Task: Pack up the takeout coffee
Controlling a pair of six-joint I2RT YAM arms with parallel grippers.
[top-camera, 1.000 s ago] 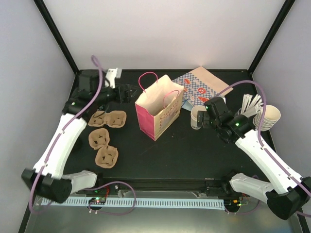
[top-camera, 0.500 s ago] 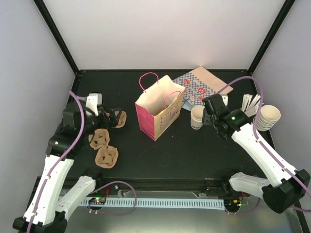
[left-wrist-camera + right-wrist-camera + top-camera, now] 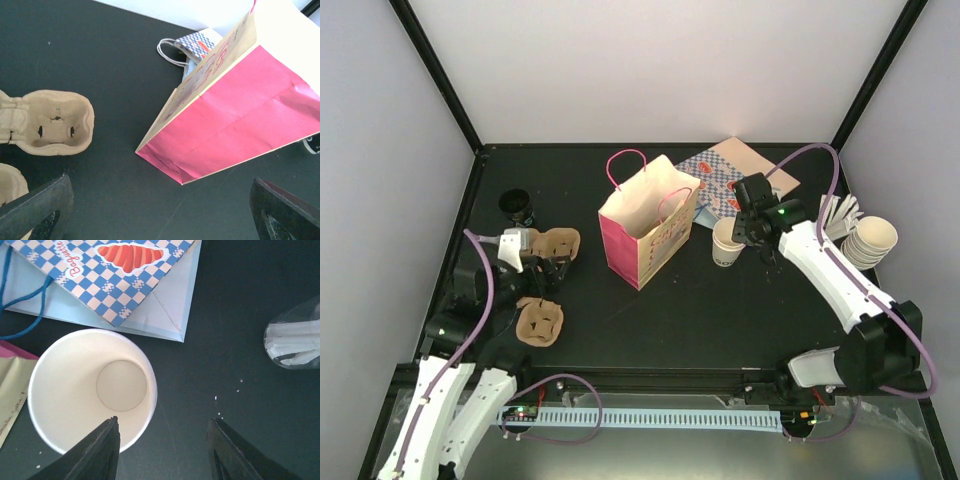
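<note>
- The takeout coffee cup [image 3: 90,390] stands upright on the black desk [image 3: 720,310], just right of the pink bag [image 3: 645,225] and at the near corner of the blue checked bag [image 3: 130,270].
- The right end effector [image 3: 162,422] hangs over the cup from above. Its left finger lies over the cup's open mouth and its right finger over bare desk, so the cup's right-hand wall sits between them.
- Its jaws are partly apart with a clear gap. The outer finger is off the wall, and nothing is gripped.
- Inside the cup only the cream wall and round bottom show.
- The pink bag stands open-topped, handles up. Its contents cannot be made out.
- The blue checked bag lies flat, with a croissant printed on it.
- A clear cup [image 3: 295,337] to the right holds white paper sticks, and a stack of cream cups [image 3: 873,240] stands beside it.
- The left end effector [image 3: 160,215] hovers well apart, near the pulp cup carriers [image 3: 55,122]. Its jaws are spread wide with nothing held.
- A small black cup [image 3: 517,205] sits at the far left.
</note>
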